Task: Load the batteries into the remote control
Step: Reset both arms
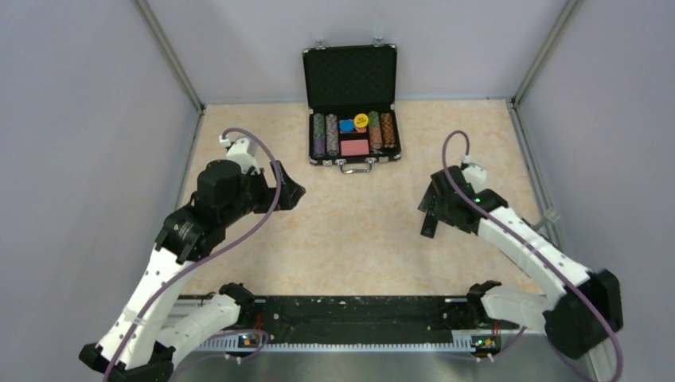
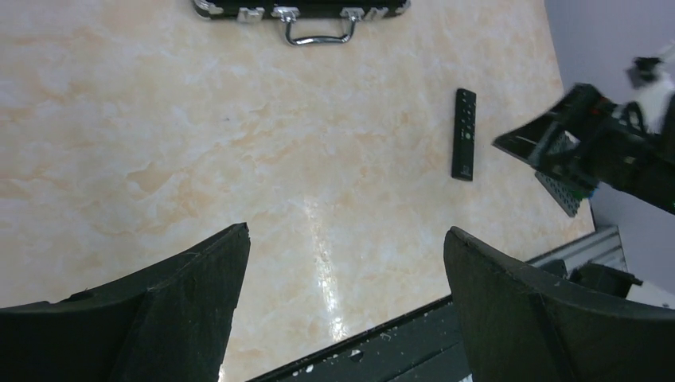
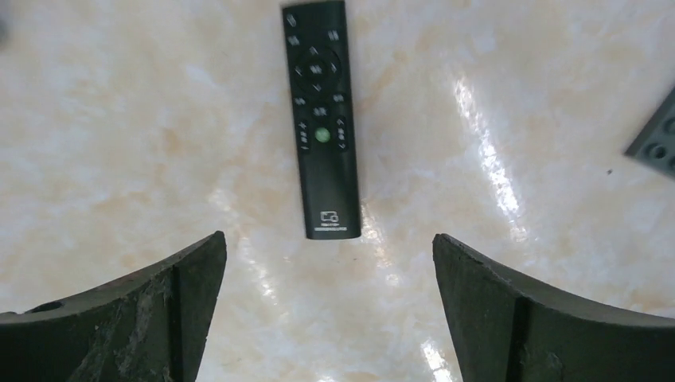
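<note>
Pale marbled worktop [image 1: 342,247], boxed in by plain grey walls [image 1: 79,119]. At the far edge, open black case [image 1: 352,163], lid upright, rows of coloured chips [image 1: 326,134] inside, metal handle [image 2: 318,33] facing the arms.

Remote control [image 3: 321,119] flat on the right half of the worktop, button face up, small green button near its middle, well apart from the case. Touched by nothing.

Right fingers [image 3: 159,310] spread wide, holding nothing, hovering above the worktop just short of the remote control's near end, lined up so that the bar sits between them in the wrist view.

Left fingers [image 2: 183,302] likewise spread wide and empty, above bare worktop on the left half, pointed across toward the remote control and the other arm, far from both.
</note>
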`<act>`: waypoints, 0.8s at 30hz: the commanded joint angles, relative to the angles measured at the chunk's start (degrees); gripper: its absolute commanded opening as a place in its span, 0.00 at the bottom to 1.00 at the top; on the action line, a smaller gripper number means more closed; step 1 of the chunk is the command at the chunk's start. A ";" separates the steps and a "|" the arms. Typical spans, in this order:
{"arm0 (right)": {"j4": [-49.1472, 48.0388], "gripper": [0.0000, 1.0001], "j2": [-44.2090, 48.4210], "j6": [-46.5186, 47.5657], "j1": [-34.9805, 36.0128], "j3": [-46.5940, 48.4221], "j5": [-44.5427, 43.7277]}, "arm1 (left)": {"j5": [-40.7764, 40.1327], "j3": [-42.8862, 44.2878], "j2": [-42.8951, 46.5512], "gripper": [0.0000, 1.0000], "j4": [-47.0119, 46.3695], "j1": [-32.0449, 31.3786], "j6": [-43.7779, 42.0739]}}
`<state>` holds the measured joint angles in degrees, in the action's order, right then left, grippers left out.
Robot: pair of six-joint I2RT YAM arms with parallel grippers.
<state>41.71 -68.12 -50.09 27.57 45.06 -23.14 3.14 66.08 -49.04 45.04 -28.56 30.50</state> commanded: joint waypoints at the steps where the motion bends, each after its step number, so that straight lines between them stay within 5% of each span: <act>1: 11.04 0.99 12.68 3.33 -0.31 10.56 -6.47 | -10.31 -1.86 6.22 0.96 0.28 0.15 1.94; 10: 20.38 0.99 27.24 9.43 -0.31 26.97 -15.88 | -20.69 -3.78 13.95 0.98 5.01 0.12 1.24; 16: 20.44 0.99 37.91 8.62 -0.33 25.30 -21.94 | -24.69 -1.36 16.16 0.99 9.88 0.11 -0.75; 24: 19.99 0.99 44.19 3.57 -0.36 19.09 -18.73 | -25.99 -1.49 20.06 0.99 9.39 0.08 -0.39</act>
<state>61.21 -24.67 -44.27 27.57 65.98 -42.33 -20.56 62.67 -29.89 54.89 -28.56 30.70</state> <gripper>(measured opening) 0.991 0.989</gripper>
